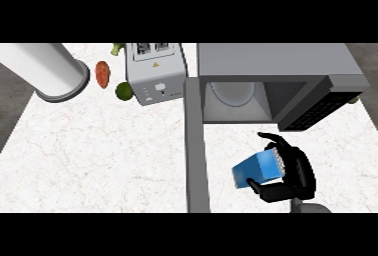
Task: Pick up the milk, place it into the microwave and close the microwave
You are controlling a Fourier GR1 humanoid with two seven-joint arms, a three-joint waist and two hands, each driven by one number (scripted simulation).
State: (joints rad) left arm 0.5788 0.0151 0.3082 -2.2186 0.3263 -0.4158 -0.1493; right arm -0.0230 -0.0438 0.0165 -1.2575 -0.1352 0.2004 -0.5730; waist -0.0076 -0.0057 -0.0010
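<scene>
From the head view you were looking steeply down on a white marbled counter [96, 150] with dark floor showing past its left edge. At the far right stood the grey microwave [273, 60], its cavity open toward you and a pale round turntable [235, 92] visible inside. Its door [195, 150] was swung fully out, running as a long grey strip from the cavity's left edge down to the bottom of the view. The dark control panel [317, 107] sat at the cavity's right.

Your right hand [295, 172] was in front of the open cavity, just right of the door, fingers and thumb curled round the blue milk carton [257, 170]. The carton was tilted and apart from the microwave, not yet inside. Whether it was lifted off the counter could not be told from this angle.

Left of the microwave stood a silver toaster [155, 72], touching or nearly touching the door's hinge side. Beside it lay a green round fruit [124, 90], an orange-red vegetable [102, 73] and a small green item [117, 49] at the back. A large white cylinder [44, 70] lay across the far left corner.

Your left hand did not show.
</scene>
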